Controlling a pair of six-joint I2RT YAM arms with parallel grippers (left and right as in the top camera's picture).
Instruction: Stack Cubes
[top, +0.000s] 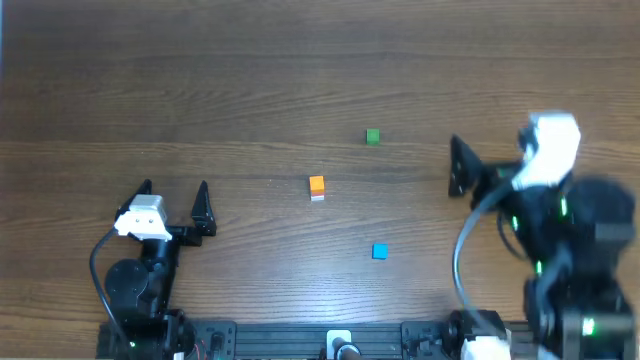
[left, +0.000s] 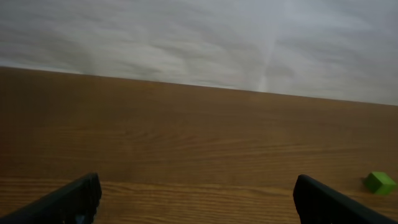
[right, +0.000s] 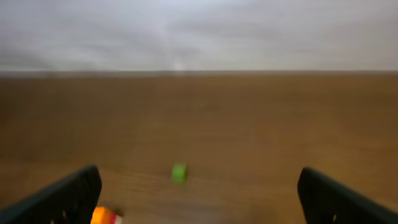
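An orange cube (top: 317, 184) sits mid-table with a white cube (top: 317, 197) tight against its near side; I cannot tell whether the white one is under it or beside it. A green cube (top: 373, 136) lies farther back and a blue cube (top: 380, 252) nearer the front. My left gripper (top: 175, 195) is open and holds nothing at the left, well away from the cubes. My right gripper (top: 456, 165) is open and holds nothing to the right of the green cube. The green cube (right: 179, 172) and the orange cube (right: 102, 216) lie ahead of my right gripper (right: 199, 208). Past my left gripper (left: 199, 211) the green cube (left: 380, 182) shows far off.
The wooden table (top: 250, 80) stretches bare behind and to the left of the cubes. Both arm bases and a black rail (top: 340, 340) run along the front edge. A pale wall (left: 199, 37) stands beyond the table's far edge.
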